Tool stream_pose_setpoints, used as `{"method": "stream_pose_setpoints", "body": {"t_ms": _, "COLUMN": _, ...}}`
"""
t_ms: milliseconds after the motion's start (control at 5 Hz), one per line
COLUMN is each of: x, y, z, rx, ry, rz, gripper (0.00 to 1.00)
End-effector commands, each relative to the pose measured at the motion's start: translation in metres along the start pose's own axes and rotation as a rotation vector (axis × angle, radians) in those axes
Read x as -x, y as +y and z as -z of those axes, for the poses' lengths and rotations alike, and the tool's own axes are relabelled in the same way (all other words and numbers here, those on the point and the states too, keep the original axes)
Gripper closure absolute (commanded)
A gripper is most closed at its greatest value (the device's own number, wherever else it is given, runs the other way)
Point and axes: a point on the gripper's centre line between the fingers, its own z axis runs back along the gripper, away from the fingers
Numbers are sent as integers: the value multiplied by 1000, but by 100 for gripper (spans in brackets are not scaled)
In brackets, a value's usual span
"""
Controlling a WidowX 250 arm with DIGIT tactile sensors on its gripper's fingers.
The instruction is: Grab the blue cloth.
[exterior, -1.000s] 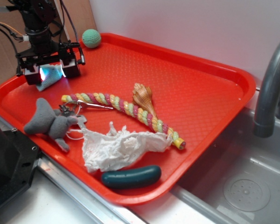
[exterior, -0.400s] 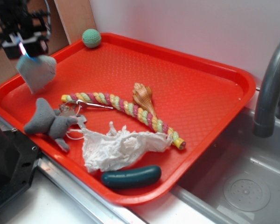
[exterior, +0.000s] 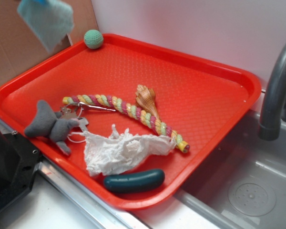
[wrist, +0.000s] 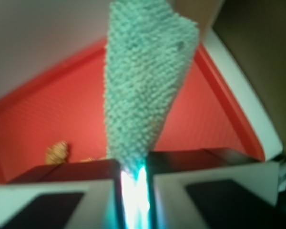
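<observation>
Holding the blue cloth [wrist: 145,90] aloft, your claw [wrist: 135,183] had it pinched at one end, both fingers pressed together on the fabric.

You had the cloth hanging straight down from the claw, long axis vertical, well clear of the red tray [exterior: 214,100] near its back left corner, by the green knitted ball [exterior: 93,39]. From outside you saw only the dangling cloth [exterior: 47,21]; the claw itself was cut off above the frame, and the wrist view was blurred.

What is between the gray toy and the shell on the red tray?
The exterior view shows the rope lying between the gray toy and the shell, with a metal clip by the toy.
</observation>
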Motion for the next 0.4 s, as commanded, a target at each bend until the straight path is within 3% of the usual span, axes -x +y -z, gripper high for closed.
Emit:
{"method": "stream_pose_setpoints", "body": {"t_ms": 0, "x": -36, "y": 16, "z": -30, "rx": 18, "ry": -88, "rz": 6, "gripper": 100}}
{"method": "stream_pose_setpoints", "body": {"t_ms": 200, "x": -36, "y": 12, "z": -21, "rx": -20, "ry": -87, "rz": 56, "gripper": 100}}
